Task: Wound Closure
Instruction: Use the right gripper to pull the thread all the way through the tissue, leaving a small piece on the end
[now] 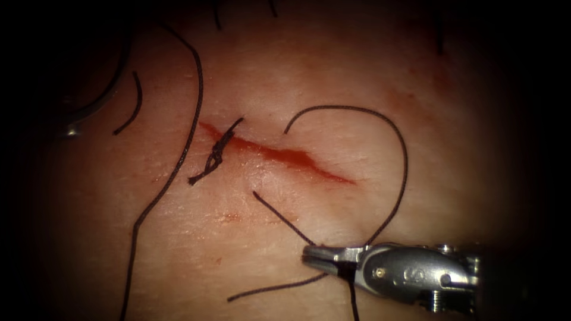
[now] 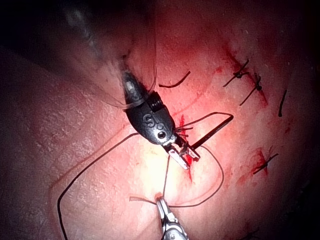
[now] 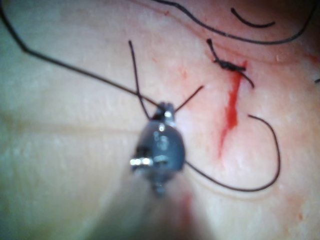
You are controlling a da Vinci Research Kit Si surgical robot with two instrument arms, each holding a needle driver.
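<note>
The cut (image 1: 285, 156) runs slantwise across the tissue (image 1: 333, 71), with red fluid in it. One tied knot (image 1: 215, 154) with short ends crosses its left part. My right tool (image 1: 310, 252) lies low and right of the cut, jaws shut on the thread (image 1: 279, 217), which rises out of the tissue just below the cut. From the tool a wide loop (image 1: 406, 160) arcs up and over the cut's right end. The thread strands meet at the right tool (image 3: 165, 107). My left tool (image 2: 186, 157) is out of the endoscope's view, jaws parted. A curved glint, perhaps the needle (image 1: 71, 128), lies far left in shade.
A long loose thread (image 1: 193, 113) sweeps down the tissue left of the cut, and a short cut piece (image 1: 135, 101) lies further left. Tied stitches (image 2: 245, 75) (image 2: 265, 162) sit on other cuts nearby. The right tool's tip (image 2: 160, 200) sits well apart from the left tool.
</note>
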